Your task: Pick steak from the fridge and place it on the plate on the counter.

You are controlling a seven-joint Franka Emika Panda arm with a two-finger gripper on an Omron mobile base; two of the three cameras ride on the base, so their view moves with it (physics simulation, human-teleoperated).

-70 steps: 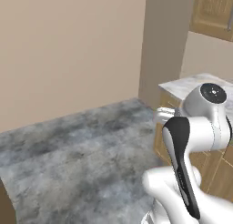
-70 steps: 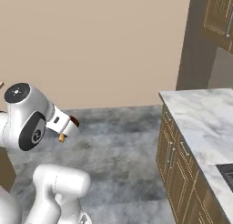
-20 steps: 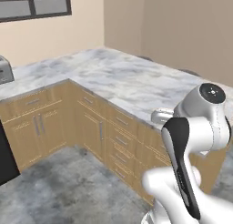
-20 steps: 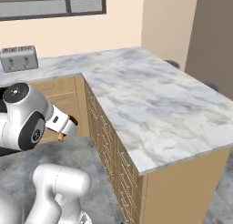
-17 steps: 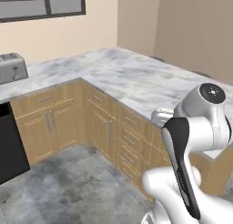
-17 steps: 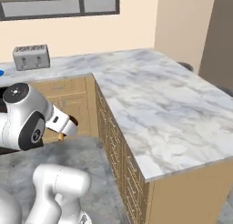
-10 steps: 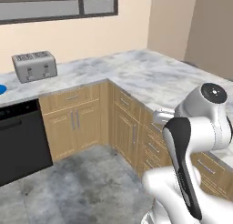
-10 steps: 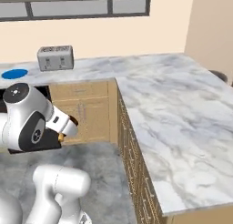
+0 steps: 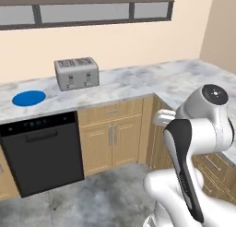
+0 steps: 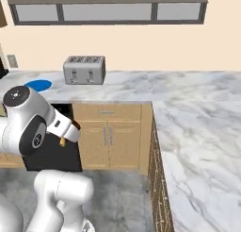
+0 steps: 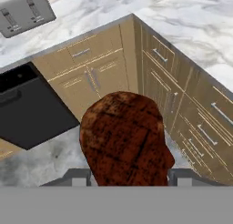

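Observation:
The steak [image 11: 124, 141], a dark red-brown lump, sits between my gripper's [image 11: 127, 176] two fingertips in the hand view, and the gripper is shut on it. In the right base view the gripper [image 10: 66, 132] hangs close to my arm above the floor, with the steak's tan bone end [image 10: 62, 141] poking out below it. The blue plate [image 9: 28, 98] lies flat on the marble counter [image 9: 138, 83] to the left of a toaster. In the right base view the plate [image 10: 40, 85] shows at the far left of the counter [image 10: 188, 113]. The fridge is out of view.
A silver toaster [image 9: 76, 73] stands on the counter against the wall, right of the plate. A black dishwasher [image 9: 44, 152] sits under the counter below the plate. Wooden cabinet doors and drawers [image 11: 182, 100] form an inside corner. Grey floor [image 9: 106, 194] lies between me and the cabinets.
The whole picture has swung sideways because the base turned. The toaster, dishwasher and blue plate have come into view. The steak stays in the gripper.

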